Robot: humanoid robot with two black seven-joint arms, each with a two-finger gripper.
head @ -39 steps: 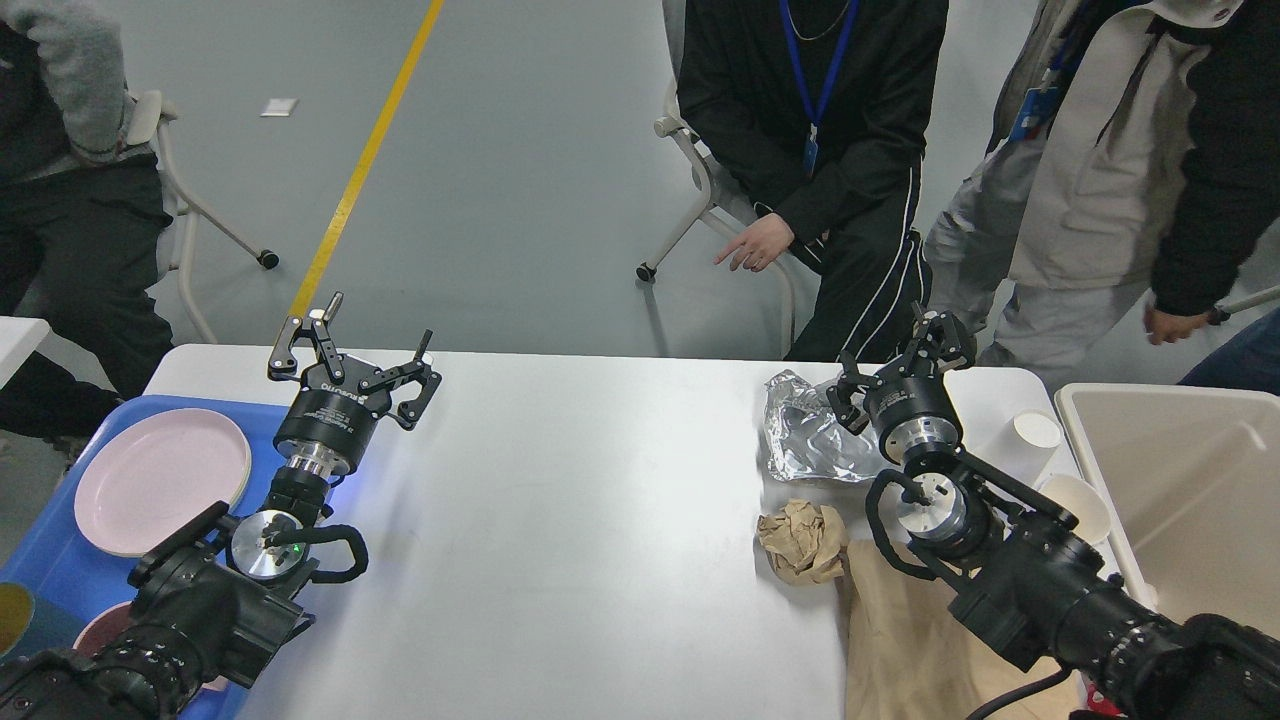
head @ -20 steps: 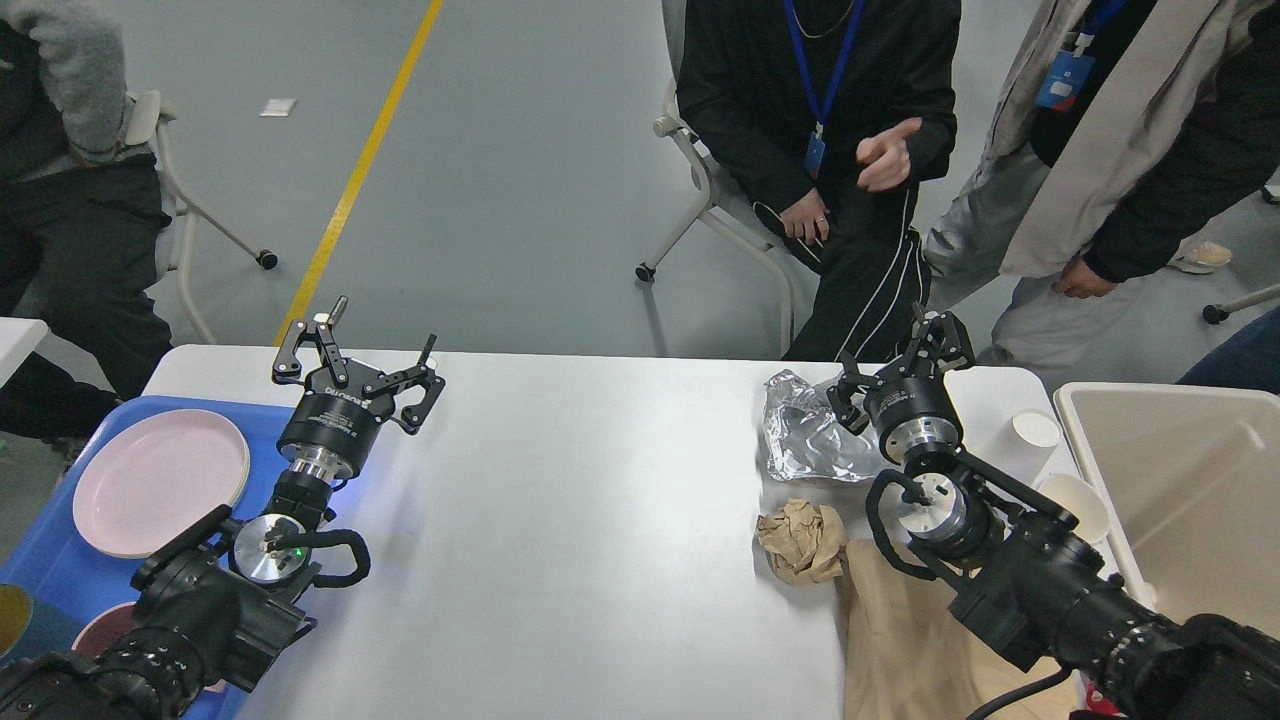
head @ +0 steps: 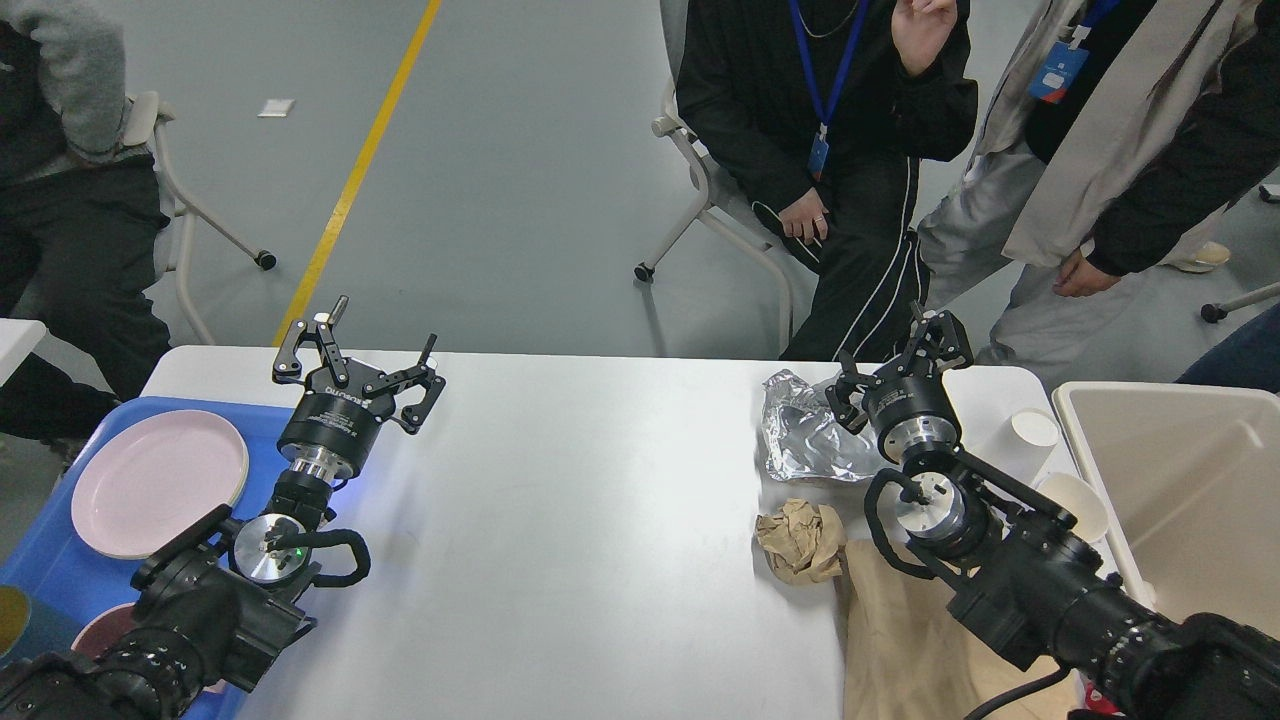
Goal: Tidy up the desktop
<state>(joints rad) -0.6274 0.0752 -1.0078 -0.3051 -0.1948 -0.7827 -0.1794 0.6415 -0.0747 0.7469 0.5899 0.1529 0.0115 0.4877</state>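
The black left arm rises from the table's near-left corner; its two-finger left gripper [head: 378, 352] stands spread wide by the far edge. The black right arm enters from the near-right corner, its right gripper [head: 893, 362] parted near the far-right corner.

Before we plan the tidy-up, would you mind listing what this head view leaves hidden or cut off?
- Brown paper bag: its right part is hidden under the right arm, and the bottom edge cuts it off.
- Two paper cups: partly hidden behind the right arm.
- Beige bin: the right edge cuts it off.
- Blue tray: the left edge and left arm cover its near end.
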